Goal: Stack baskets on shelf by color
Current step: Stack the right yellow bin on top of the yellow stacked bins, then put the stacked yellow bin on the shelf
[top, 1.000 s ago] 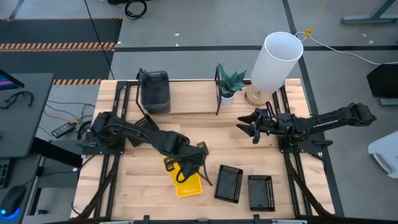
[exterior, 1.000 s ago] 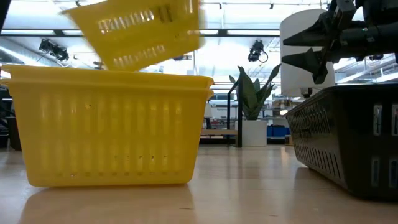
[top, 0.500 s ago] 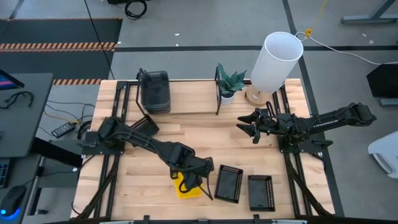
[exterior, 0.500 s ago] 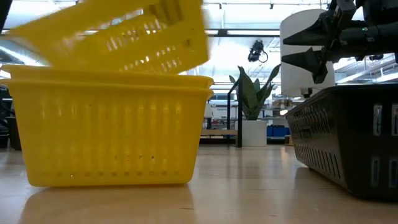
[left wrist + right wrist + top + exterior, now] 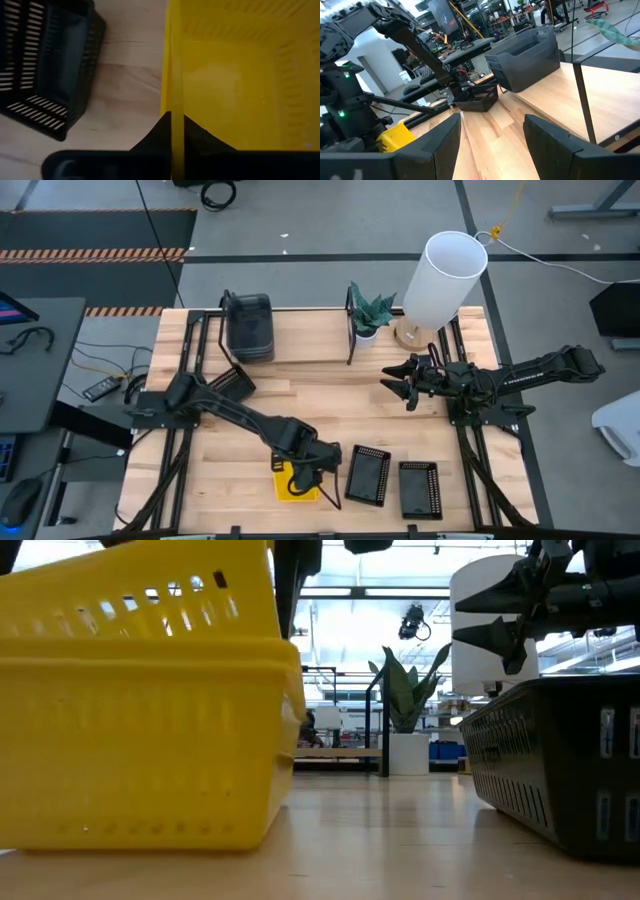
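My left gripper (image 5: 303,472) is shut on a yellow basket (image 5: 130,600), which sits tilted inside a second yellow basket (image 5: 140,740) standing on the table near its near edge. Two black mesh baskets (image 5: 367,475) (image 5: 419,488) lie on the table to the right of them. A third black basket (image 5: 232,383) lies by the left arm's base. Grey baskets (image 5: 250,325) stand stacked on the left part of the shelf (image 5: 300,340). My right gripper (image 5: 405,380) hovers open right of the table's middle, holding nothing. My left gripper pinches the upper yellow basket's side wall at its rim (image 5: 172,95), one finger (image 5: 200,137) inside the basket and one (image 5: 152,137) outside. The fingers come from above, pointing down. The basket is tilted, its lower part resting inside the other yellow basket.
A small potted plant (image 5: 370,310) stands at the shelf's right end frame. A tall white cylinder lamp (image 5: 445,275) stands at the far right corner. Bare wood lies between the shelf and the baskets at the near edge.
My left gripper has moved toward the near edge and down, carrying the yellow basket from above into the yellow basket on the table. That lower basket has slid a little toward the near edge. The right arm has kept still.
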